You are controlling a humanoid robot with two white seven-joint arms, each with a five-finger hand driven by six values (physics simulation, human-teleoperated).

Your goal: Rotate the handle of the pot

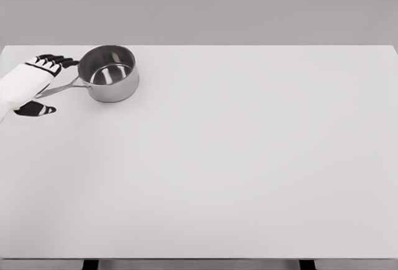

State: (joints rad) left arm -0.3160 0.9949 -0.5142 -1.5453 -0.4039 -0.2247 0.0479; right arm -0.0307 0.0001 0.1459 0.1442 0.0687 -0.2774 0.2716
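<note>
Looking down, we are seeing the steel pot sitting upright at the far left of the tabletop; its thin handle is pointing left and slightly toward us, giving the long axis. The left robot hand is hovering over the handle's end, fingers spread, thumb beneath, apparently gripping nothing. We are judging it rigid, smooth, slippery, moderately heavy; the handle offers the best hold.

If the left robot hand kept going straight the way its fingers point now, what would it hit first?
Most likely the pot. The left robot hand points right, fingers open, above and below the handle. Its upper fingertips sit close to the pot's rim, though depth is uncertain from one view.
</note>
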